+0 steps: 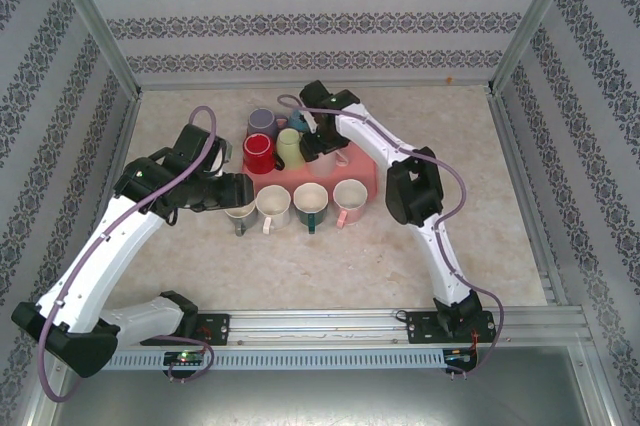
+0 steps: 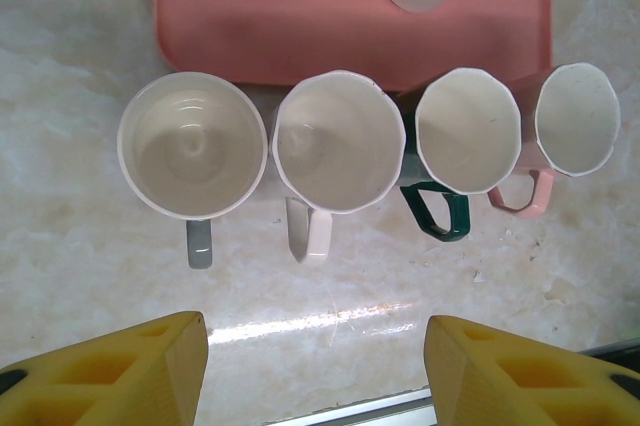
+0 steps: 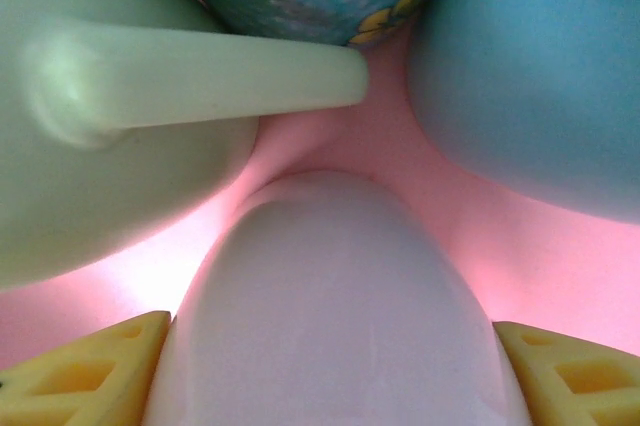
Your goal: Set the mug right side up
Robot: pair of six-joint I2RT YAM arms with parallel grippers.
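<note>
Right tool (image 3: 330, 371) low astride pale mug (image 3: 335, 276)

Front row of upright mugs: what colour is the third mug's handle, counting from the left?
Dark green handle, clearest in the left wrist view.

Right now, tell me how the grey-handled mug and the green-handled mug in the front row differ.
The grey-handled mug has a smooth round rim; the green-handled mug has a faceted one. The grey handle shows edge-on as a bar; the green handle is turned so its loop shows. Both stand upright, white inside, on the table beside the pink tray.
</note>
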